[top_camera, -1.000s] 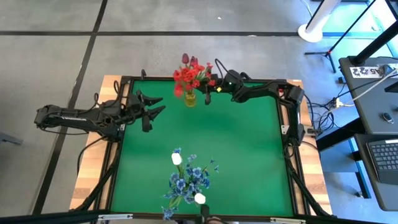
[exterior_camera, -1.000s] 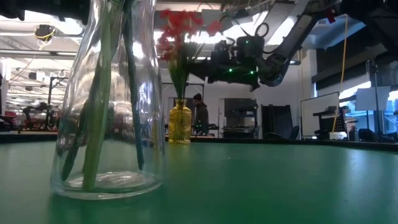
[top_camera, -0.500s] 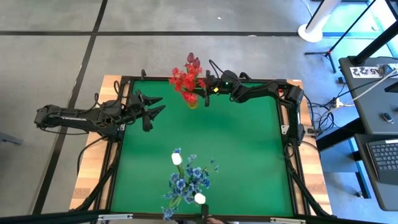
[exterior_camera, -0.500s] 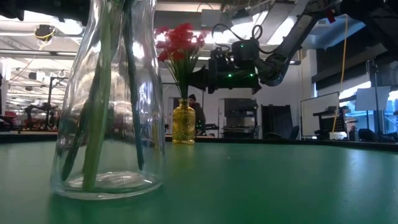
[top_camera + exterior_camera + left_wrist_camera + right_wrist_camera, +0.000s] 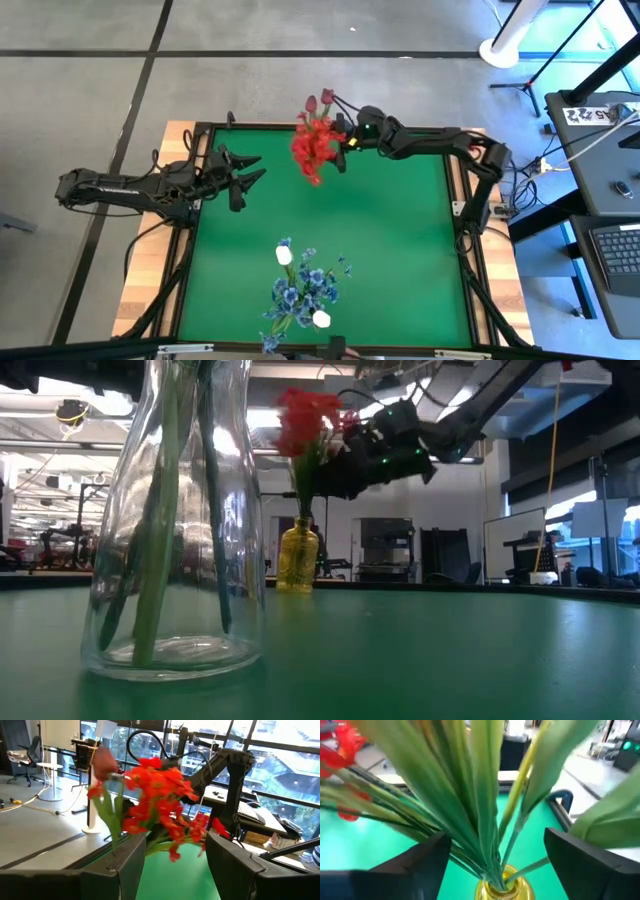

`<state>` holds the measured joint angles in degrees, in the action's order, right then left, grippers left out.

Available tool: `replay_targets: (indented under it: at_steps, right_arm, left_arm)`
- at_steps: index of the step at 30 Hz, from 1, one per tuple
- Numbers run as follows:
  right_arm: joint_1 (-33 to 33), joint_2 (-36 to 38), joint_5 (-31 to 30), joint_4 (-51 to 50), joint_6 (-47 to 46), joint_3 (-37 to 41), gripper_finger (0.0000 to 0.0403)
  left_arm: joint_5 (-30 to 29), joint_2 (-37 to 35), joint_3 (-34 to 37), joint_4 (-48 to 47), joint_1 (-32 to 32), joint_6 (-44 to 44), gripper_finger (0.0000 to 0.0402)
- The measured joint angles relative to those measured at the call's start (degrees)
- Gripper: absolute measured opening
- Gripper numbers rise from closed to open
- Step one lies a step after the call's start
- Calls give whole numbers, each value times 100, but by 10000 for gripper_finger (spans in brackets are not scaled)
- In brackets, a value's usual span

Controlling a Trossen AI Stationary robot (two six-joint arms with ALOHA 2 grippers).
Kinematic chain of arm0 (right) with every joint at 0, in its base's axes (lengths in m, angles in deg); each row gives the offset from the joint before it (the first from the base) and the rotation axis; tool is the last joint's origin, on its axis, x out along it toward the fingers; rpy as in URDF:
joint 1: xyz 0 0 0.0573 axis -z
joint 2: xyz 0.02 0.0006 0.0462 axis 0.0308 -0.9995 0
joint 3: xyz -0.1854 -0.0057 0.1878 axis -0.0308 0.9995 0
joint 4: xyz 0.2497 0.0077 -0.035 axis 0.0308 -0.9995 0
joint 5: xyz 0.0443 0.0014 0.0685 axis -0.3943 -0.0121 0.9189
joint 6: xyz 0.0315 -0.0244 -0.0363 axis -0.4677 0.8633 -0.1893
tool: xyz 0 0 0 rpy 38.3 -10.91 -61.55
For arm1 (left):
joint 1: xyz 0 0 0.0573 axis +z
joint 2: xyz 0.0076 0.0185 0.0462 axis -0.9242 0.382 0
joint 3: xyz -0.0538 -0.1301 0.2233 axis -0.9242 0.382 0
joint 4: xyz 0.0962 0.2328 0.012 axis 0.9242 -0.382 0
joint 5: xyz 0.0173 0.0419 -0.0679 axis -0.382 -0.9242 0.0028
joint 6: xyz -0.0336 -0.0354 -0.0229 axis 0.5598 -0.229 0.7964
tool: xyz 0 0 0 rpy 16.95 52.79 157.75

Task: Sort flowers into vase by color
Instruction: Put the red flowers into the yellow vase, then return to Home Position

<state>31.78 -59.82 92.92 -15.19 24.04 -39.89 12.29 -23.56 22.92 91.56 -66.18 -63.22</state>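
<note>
A small yellow vase [image 5: 300, 557] stands on the green table near the far edge and holds bright red flowers [image 5: 313, 150] and dark pink tulip buds [image 5: 326, 98]. My right gripper [image 5: 338, 140] is open just above the vase. Its fingers stand on either side of the green stems [image 5: 485, 820]. A clear glass vase [image 5: 175, 520] at the near edge holds blue sprays [image 5: 300, 290] and white tulip buds [image 5: 284, 255]. My left gripper [image 5: 245, 170] is open and empty at the far left, pointing toward the red flowers [image 5: 160, 790]. My right gripper comes at the stem bundle slanting down from the table's right, above the vase mouth [image 5: 502, 887]. The stems run between its two spread fingers [image 5: 425, 865]. I cannot tell whether a finger touches them.
The green mat's middle [image 5: 380, 230] lies between the two vases. A dark frame [image 5: 455, 200] borders the table. Beyond the far edge the low view shows a room with desks and equipment.
My right gripper has come down slightly and tipped, fingers slanting down over the yellow vase. The bouquet has swung: the red cluster leans toward the near edge, the pink buds toward the far edge. The yellow vase has shifted slightly toward the table's right.
</note>
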Motion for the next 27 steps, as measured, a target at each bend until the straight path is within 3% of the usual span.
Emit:
replay_targets:
  at_steps: [4,17,27]
  right_arm:
    - [0,303,8,-549,143,2,336]
    - [0,397,-313,-281,161,-44,340]
    - [0,395,-422,-1610,611,-487,340]
  left_arm:
    - [0,0,0,-2,0,-14,202]
    - [-7,0,0,-37,0,-149,202]
    - [-15,0,0,-42,0,-152,202]
